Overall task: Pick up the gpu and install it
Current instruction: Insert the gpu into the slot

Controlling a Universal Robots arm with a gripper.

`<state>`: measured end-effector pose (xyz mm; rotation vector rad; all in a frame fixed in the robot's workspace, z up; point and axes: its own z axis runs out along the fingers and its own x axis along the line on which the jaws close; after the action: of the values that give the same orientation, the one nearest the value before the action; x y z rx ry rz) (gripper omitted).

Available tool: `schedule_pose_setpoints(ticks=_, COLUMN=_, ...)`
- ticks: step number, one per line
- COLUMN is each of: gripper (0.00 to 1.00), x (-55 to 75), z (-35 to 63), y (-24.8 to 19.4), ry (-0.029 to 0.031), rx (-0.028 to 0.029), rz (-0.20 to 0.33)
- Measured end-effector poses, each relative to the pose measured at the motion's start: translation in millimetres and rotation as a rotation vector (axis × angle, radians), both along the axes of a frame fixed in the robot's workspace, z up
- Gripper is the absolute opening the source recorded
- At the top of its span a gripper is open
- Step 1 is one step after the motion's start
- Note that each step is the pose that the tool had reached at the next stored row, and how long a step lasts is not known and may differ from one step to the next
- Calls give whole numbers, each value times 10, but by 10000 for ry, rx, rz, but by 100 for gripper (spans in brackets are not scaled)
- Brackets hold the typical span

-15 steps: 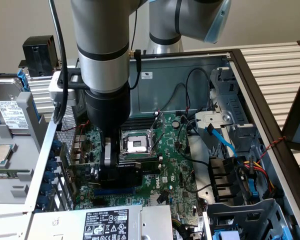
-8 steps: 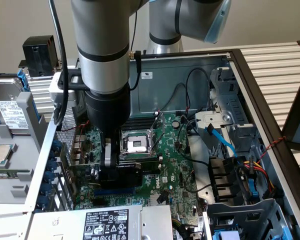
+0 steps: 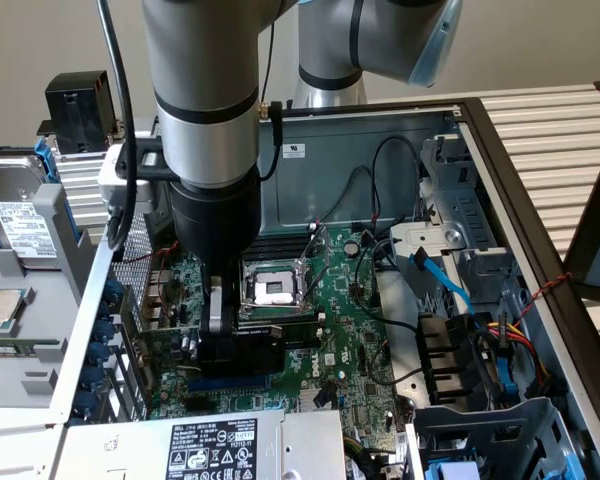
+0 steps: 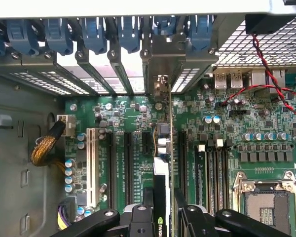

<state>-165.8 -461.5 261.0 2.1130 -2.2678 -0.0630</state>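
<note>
Two fingers [image 4: 138, 218] of the gripper [image 4: 160, 222] were clamped on the gpu [image 4: 161, 187] — edge-on over the motherboard [image 4: 113, 111], seven o'clock of the CPU socket [image 3: 272, 290] in the exterior view — likely light, stiff, fragile, best pinched by its shroud.

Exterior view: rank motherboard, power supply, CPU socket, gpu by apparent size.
1. motherboard
2. power supply, cut off by the frame
3. gpu, partly hidden
4. CPU socket.
</note>
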Motion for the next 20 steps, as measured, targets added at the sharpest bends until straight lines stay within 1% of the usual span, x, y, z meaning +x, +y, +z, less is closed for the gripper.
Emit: schedule_pose_setpoints(ticks=20, gripper=27, x=0, z=-28, y=3, ry=2, rx=-5, rz=-1)
